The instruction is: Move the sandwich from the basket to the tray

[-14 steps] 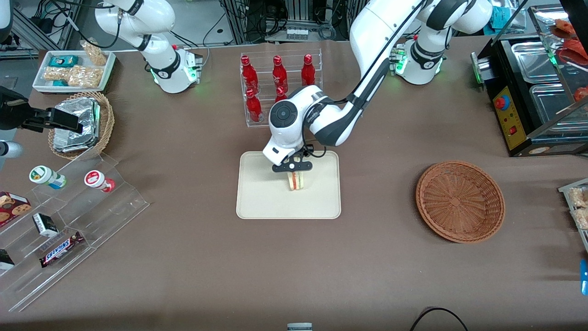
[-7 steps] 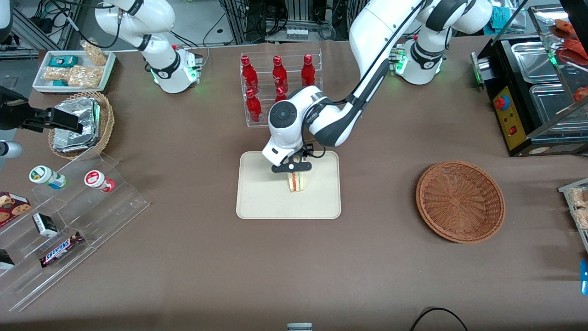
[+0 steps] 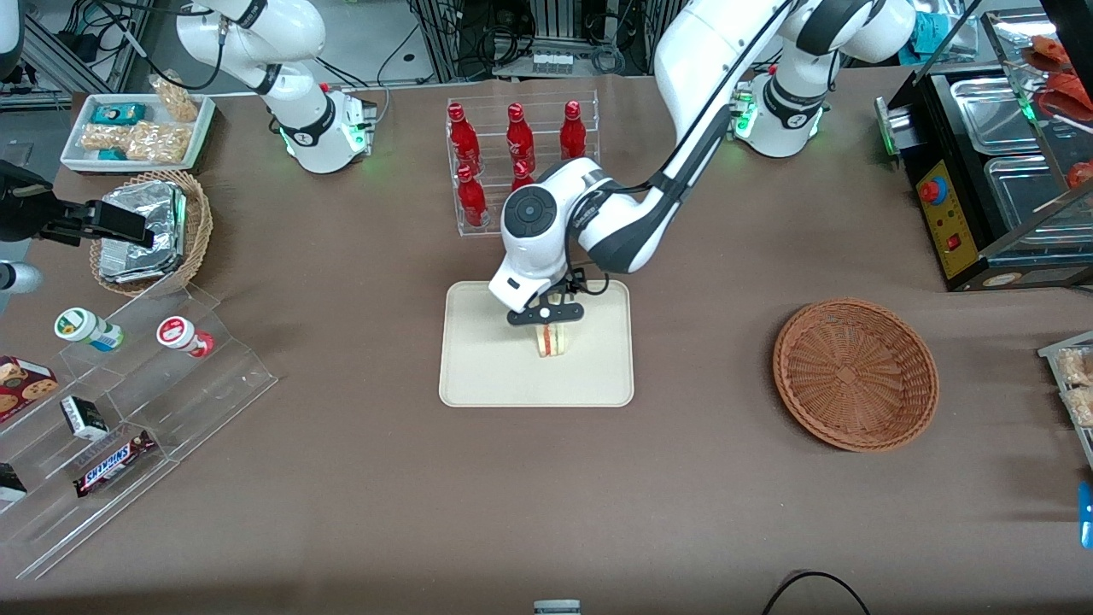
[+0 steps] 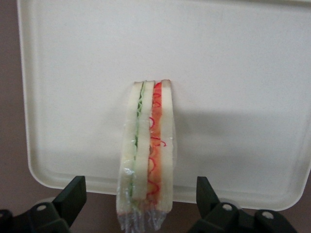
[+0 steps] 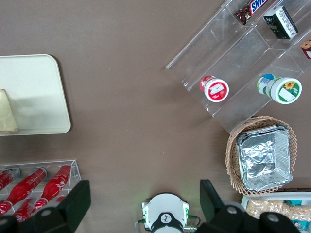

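Front view: gripper (image 3: 546, 317), jaws now spread, has let go; sandwich (image 3: 552, 339) stands on tray (image 3: 487, 376), basket (image 3: 855, 372) empty — delivery looks done.

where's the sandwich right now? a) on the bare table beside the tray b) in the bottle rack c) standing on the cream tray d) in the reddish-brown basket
c: the sandwich stands on edge on the cream tray, between the open tool's fingers with a gap on each side; the reddish-brown basket holds nothing.
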Available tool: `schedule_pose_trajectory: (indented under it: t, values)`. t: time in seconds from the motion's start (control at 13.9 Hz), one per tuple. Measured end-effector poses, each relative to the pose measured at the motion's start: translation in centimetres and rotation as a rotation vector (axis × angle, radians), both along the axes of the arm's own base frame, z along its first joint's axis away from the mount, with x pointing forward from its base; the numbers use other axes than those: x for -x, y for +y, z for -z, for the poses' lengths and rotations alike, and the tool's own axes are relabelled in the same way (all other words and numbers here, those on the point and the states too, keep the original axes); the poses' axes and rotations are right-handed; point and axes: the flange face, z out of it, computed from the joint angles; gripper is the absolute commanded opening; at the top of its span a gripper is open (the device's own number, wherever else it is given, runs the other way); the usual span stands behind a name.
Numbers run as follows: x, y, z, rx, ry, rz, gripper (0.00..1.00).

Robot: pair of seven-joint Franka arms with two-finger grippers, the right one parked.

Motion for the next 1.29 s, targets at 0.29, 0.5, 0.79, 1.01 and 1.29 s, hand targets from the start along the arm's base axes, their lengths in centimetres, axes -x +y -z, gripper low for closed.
schedule_pose_trajectory:
  t: [0.29, 0.5, 0.79, 1.01, 1.29]
  values:
    - [-3.7, 6.8, -8.0, -0.057, 0.033, -0.094, 1.00]
    - [-6.0, 14.0, -13.9, -0.068, 0.067, -0.131, 1.00]
    - [-7.7, 27.8, -21.1, -0.088, 0.185, -0.083, 1.00]
    - [-7.7, 37.3, -25.3, -0.059, 0.234, -0.061, 1.00]
    - [-6.1, 43.8, -30.3, -0.030, 0.248, -0.048, 1.00]
